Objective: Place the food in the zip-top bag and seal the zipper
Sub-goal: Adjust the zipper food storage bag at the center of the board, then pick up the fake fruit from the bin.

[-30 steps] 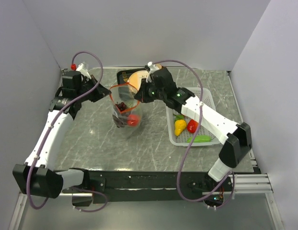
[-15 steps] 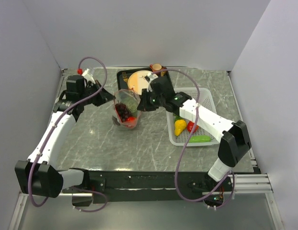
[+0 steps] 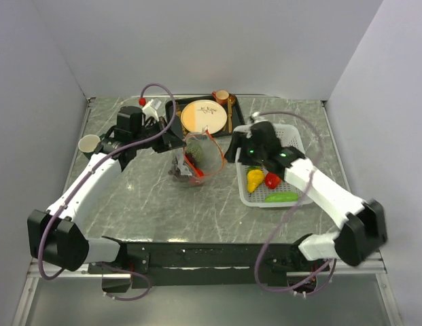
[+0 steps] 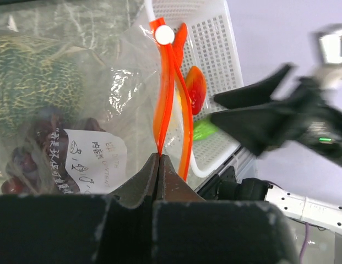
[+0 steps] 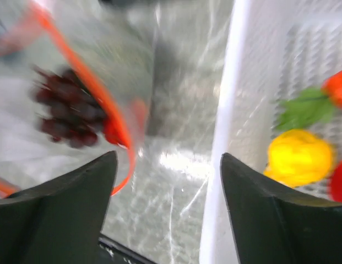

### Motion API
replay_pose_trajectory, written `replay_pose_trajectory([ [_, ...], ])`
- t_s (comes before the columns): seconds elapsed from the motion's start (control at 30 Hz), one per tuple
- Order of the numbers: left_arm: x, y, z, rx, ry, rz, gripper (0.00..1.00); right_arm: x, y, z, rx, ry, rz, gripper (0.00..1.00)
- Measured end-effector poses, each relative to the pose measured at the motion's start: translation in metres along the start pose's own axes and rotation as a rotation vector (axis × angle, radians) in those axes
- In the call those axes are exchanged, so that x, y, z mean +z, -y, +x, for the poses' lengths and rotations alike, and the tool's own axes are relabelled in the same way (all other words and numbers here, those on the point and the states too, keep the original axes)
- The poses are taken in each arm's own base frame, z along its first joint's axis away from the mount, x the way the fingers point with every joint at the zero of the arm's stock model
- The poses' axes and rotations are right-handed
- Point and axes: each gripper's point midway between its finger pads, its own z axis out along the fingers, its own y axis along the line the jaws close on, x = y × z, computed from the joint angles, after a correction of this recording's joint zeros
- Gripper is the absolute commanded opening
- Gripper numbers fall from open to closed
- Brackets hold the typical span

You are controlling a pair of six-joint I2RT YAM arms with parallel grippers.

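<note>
The zip-top bag (image 3: 199,161) slumps on the table at centre, its orange-red zipper (image 4: 166,93) gaping. My left gripper (image 4: 159,156) (image 3: 177,142) is shut on the zipper strip at the bag's left rim. Inside the bag lie a green melon (image 4: 33,82), dark grapes (image 5: 66,113) and a red piece (image 3: 191,165). My right gripper (image 5: 168,159) (image 3: 243,155) hangs open and empty over the left rim of the white basket (image 5: 223,137), just right of the bag. A yellow pear (image 3: 255,180), a red piece (image 3: 272,180) and a green cucumber (image 3: 282,197) lie in the basket.
A black tray (image 3: 175,107) with a round plate (image 3: 204,115) and a brown cup (image 3: 222,97) stands behind the bag. A paper cup (image 3: 90,142) sits at the far left. Grey walls enclose the table on three sides.
My right gripper let go of the bag's mouth, opened wide and swung right to the basket's edge. My left gripper carried the bag's rim to the right, and the bag slumped.
</note>
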Motion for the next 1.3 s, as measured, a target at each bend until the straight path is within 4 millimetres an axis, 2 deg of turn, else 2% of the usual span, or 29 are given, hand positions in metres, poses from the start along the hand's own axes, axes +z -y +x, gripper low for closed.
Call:
replay_pose_trajectory([
  [0.07, 0.004, 0.003, 0.001, 0.002, -0.01, 0.007, 0.01, -0.026, 0.004, -0.025, 0.026, 0.109, -0.016, 0.89],
  [0.13, 0.008, 0.006, 0.002, -0.001, -0.014, 0.015, 0.01, -0.044, 0.011, -0.041, 0.046, 0.184, -0.012, 0.9],
  [0.2, 0.013, 0.01, 0.002, 0.0, -0.02, 0.025, 0.01, -0.053, 0.025, -0.053, 0.07, 0.232, 0.03, 0.9],
  [0.27, 0.018, 0.013, 0.003, 0.004, -0.025, 0.035, 0.01, -0.05, 0.044, -0.055, 0.092, 0.233, 0.095, 0.9],
  [0.37, 0.024, 0.018, 0.007, 0.009, -0.043, 0.044, 0.01, -0.03, 0.08, -0.039, 0.117, 0.157, 0.212, 0.9],
  [0.47, 0.027, 0.021, 0.01, 0.012, -0.053, 0.05, 0.01, -0.005, 0.109, -0.009, 0.129, 0.034, 0.285, 0.9],
  [0.6, 0.028, 0.021, 0.012, 0.013, -0.058, 0.051, 0.01, 0.021, 0.129, 0.028, 0.142, -0.11, 0.327, 0.87],
  [0.73, 0.028, 0.021, 0.011, 0.014, -0.054, 0.047, 0.01, 0.035, 0.134, 0.046, 0.152, -0.185, 0.331, 0.86],
  [0.97, 0.03, 0.019, 0.012, 0.011, -0.057, 0.042, 0.01, 0.046, 0.135, 0.058, 0.163, -0.237, 0.32, 0.85],
  [1.07, 0.033, 0.016, 0.013, 0.006, -0.064, 0.036, 0.01, 0.047, 0.136, 0.06, 0.164, -0.245, 0.319, 0.75],
  [1.1, 0.033, 0.015, 0.014, 0.005, -0.067, 0.034, 0.01, 0.048, 0.136, 0.061, 0.167, -0.245, 0.318, 0.66],
  [1.23, 0.035, 0.012, 0.015, 0.001, -0.074, 0.029, 0.01, 0.05, 0.135, 0.065, 0.175, -0.243, 0.303, 0.59],
  [1.27, 0.035, 0.012, 0.015, 0.0, -0.075, 0.027, 0.01, 0.051, 0.135, 0.065, 0.175, -0.243, 0.3, 0.57],
  [1.3, 0.035, 0.012, 0.015, -0.001, -0.076, 0.027, 0.01, 0.051, 0.134, 0.065, 0.174, -0.244, 0.298, 0.49],
])
